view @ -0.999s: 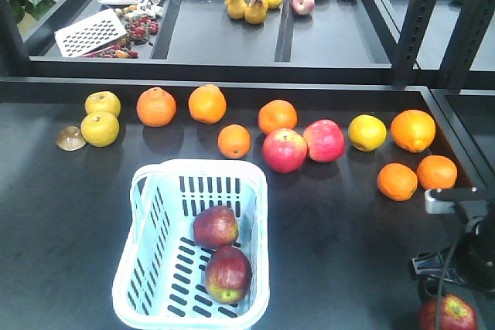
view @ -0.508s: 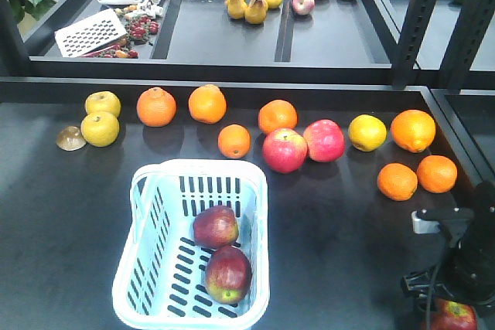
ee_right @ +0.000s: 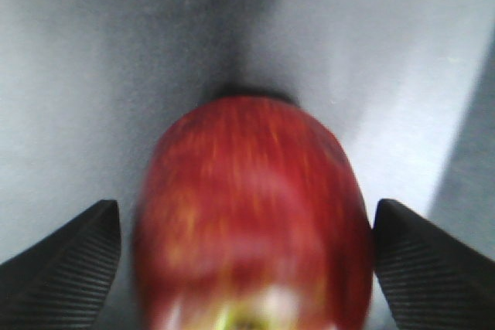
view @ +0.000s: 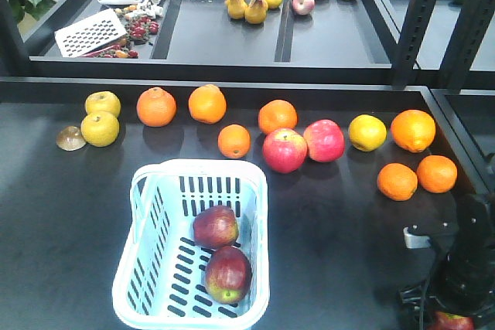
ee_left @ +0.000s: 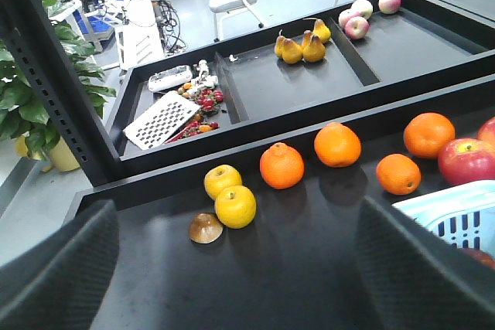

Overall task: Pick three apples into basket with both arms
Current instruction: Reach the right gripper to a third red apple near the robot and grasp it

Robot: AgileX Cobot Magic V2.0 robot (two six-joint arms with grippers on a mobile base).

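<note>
The light blue basket (view: 197,166) stands at the front left of the black table, and two dark red apples (view: 215,226) (view: 227,273) lie in it. A third dark red apple (view: 451,321) rests on the table at the bottom right, mostly hidden under my right arm (view: 464,268). In the right wrist view this apple (ee_right: 247,191) fills the space between the fingers, blurred. My right gripper (ee_right: 247,268) is open around it, with a small gap at the left finger (ee_right: 69,268). My left gripper (ee_left: 240,268) is wide open and empty above bare table, left of the basket's corner (ee_left: 441,206).
Behind the basket runs a row of oranges (view: 233,141), two pink-red apples (view: 285,150) (view: 323,140) and yellow fruit (view: 100,128). A brown lump (view: 70,138) lies at the far left. A raised back shelf holds pears (view: 255,4) and a grater (view: 89,32). Rack posts (view: 418,21) stand at the right.
My right arm has come down and a little left over the third apple, which now shows less. The basket and its two apples have not moved.
</note>
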